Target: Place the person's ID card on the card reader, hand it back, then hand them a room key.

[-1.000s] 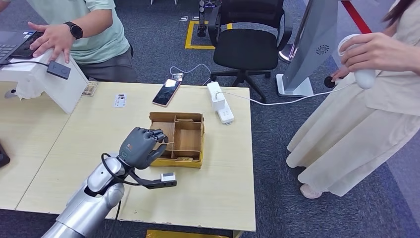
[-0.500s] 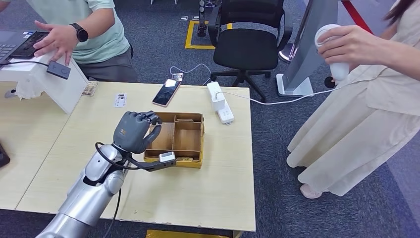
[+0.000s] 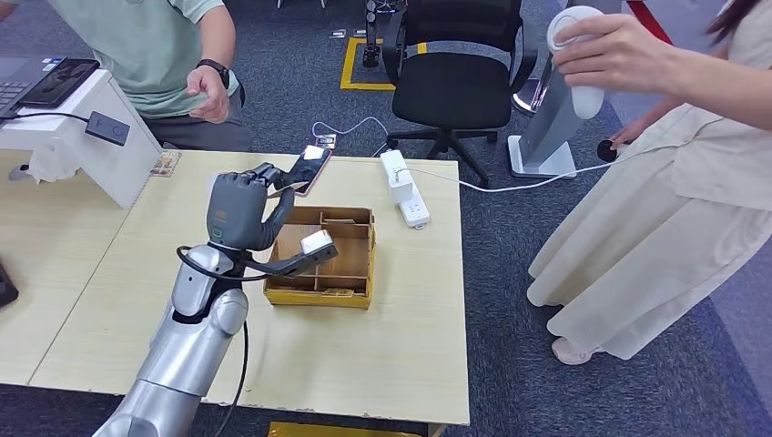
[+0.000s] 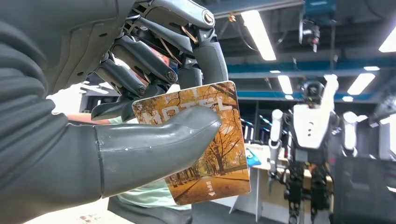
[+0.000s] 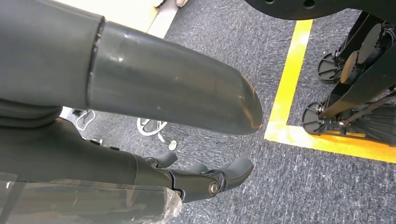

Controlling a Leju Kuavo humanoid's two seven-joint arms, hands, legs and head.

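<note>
Your table [image 3: 109, 264] carries the cardboard organizer box [image 3: 341, 259], with the seated person [image 3: 155, 55] beyond its far edge. Your left hand [image 3: 241, 211] is raised over the table near the box, pinching the hotel room key card [image 4: 205, 140] between thumb and fingers. The person's hand [image 3: 211, 91] lies ahead, past the far edge, so extend forward. Your right hand [image 5: 205, 179] hangs near the floor, holding nothing, fingers loosely apart.

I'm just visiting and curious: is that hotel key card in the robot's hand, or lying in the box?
In the hand. The left hand pinches the room key between thumb and fingers, raised above the cardboard box.
</note>
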